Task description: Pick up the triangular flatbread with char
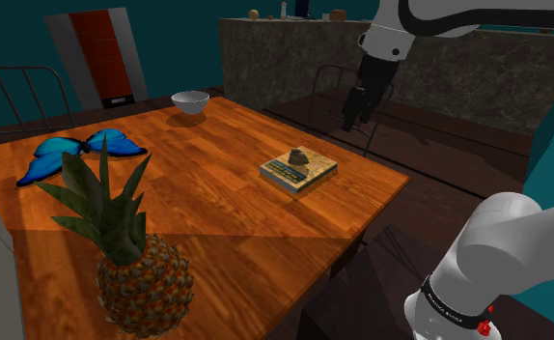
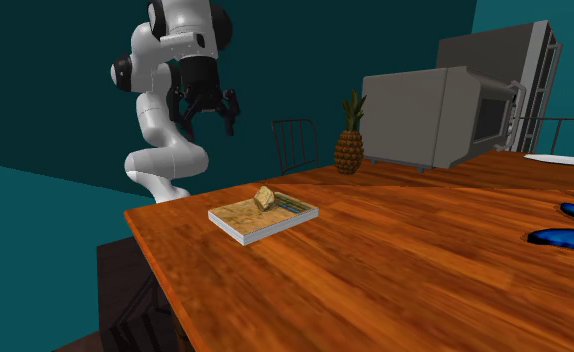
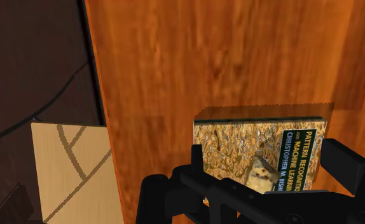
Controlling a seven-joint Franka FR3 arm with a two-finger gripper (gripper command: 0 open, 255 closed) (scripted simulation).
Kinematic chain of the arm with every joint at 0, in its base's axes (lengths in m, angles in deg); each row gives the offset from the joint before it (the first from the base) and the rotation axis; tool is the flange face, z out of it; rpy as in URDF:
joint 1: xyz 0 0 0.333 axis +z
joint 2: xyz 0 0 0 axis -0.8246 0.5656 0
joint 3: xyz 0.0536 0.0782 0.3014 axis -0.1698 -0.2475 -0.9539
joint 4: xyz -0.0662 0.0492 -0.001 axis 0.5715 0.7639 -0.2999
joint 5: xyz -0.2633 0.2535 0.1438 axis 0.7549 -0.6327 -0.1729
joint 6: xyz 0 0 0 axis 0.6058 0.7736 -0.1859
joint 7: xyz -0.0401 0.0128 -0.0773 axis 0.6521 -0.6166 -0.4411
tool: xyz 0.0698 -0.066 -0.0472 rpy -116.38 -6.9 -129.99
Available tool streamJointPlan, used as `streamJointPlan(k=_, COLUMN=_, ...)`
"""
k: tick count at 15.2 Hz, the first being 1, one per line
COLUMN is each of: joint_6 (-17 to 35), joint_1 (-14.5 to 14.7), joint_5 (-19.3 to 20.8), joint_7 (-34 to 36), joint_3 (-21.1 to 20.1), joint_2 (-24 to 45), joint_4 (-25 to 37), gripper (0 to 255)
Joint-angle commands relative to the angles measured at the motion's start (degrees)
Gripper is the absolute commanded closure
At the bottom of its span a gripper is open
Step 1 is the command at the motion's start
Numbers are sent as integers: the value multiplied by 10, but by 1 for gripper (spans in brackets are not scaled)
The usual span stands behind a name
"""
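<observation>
Starting from the shoulder view's left, a flat blue butterfly figure [image 1: 77, 155] lay on the glossy orange-brown wooden surface [image 1: 217, 208], a spiky brown pineapple [image 1: 142, 278] standing nearer the camera. Further along sat a small white bowl [image 1: 190, 101]. Next came a thin book with a mottled tan cover [image 1: 299, 175], and the small brownish triangular flatbread [image 1: 300, 155] rested on top of it. Rightmost, the black claw [image 1: 359, 108] hung high beyond the surface's edge, fingers [image 3: 343, 165] spread wide, holding nothing.
</observation>
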State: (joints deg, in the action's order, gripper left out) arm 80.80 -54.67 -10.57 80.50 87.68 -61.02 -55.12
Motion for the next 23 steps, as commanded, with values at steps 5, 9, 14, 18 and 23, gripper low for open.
streamJointPlan(k=5, joint_6=94, joint_1=18, joint_5=-11, joint_7=-23, joint_3=-7, joint_2=44, joint_4=-25, gripper=0)
streamJointPlan(k=9, joint_6=185, joint_1=37, joint_5=-24, joint_7=-48, joint_3=-14, joint_2=100, joint_4=-36, gripper=0)
streamJointPlan(k=14, joint_6=263, joint_1=50, joint_5=-34, joint_7=-67, joint_3=-19, joint_2=147, joint_4=-49, gripper=0)
streamJointPlan(k=18, joint_6=295, joint_1=51, joint_5=-36, joint_7=-70, joint_3=-19, joint_2=153, joint_4=-75, gripper=0)
streamJointPlan(k=23, joint_6=308, joint_1=52, joint_5=-37, joint_7=-71, joint_3=-20, joint_2=156, joint_4=-84, gripper=255)
